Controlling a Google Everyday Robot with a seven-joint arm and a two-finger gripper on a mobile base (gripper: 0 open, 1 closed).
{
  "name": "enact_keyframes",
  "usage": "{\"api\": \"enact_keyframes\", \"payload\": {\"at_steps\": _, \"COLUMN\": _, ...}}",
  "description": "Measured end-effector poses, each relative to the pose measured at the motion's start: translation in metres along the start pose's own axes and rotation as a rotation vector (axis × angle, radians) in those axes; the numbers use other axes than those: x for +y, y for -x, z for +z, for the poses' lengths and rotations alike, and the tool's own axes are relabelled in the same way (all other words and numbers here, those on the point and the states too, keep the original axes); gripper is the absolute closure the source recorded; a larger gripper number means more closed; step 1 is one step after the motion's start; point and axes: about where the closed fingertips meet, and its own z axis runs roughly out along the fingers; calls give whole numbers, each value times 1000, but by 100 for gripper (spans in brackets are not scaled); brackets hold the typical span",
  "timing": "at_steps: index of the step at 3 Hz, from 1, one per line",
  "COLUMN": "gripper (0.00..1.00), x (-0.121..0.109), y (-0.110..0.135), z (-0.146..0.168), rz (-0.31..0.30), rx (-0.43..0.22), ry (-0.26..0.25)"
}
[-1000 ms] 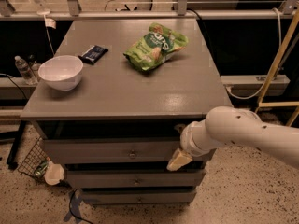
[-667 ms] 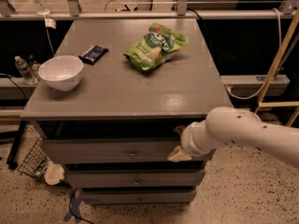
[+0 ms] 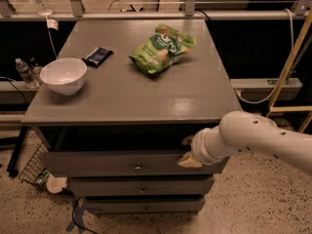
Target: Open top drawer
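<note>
The top drawer (image 3: 97, 164) is the tallest grey front under the cabinet top, with a small round metal knob (image 3: 138, 168) at its centre. A dark gap shows between its upper edge and the top. My gripper (image 3: 188, 152) sits at the right end of that drawer front, at its upper edge, well right of the knob. The white arm (image 3: 253, 138) reaches in from the right. Two shorter grey drawer fronts (image 3: 141, 186) lie below, both closed.
On the grey cabinet top (image 3: 146, 96) are a white bowl (image 3: 63, 74) at the left, a dark snack bar (image 3: 97, 56) and a green chip bag (image 3: 163, 48). A wire basket (image 3: 34, 167) and a cup (image 3: 56, 184) sit on the floor to the left. A water bottle (image 3: 22, 72) stands behind.
My gripper has nearly closed at the right end of the top drawer front. The drawer front sits a little lower in view, as if slid out slightly.
</note>
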Motion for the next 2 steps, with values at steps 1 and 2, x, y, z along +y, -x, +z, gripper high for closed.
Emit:
{"api": "enact_keyframes", "payload": {"at_steps": 1, "gripper": 100, "x": 0, "y": 0, "z": -1, "rz": 0, "rx": -1, "ry": 1}}
{"api": "enact_keyframes", "payload": {"at_steps": 2, "gripper": 100, "x": 0, "y": 0, "z": -1, "rz": 0, "rx": -1, "ry": 1}}
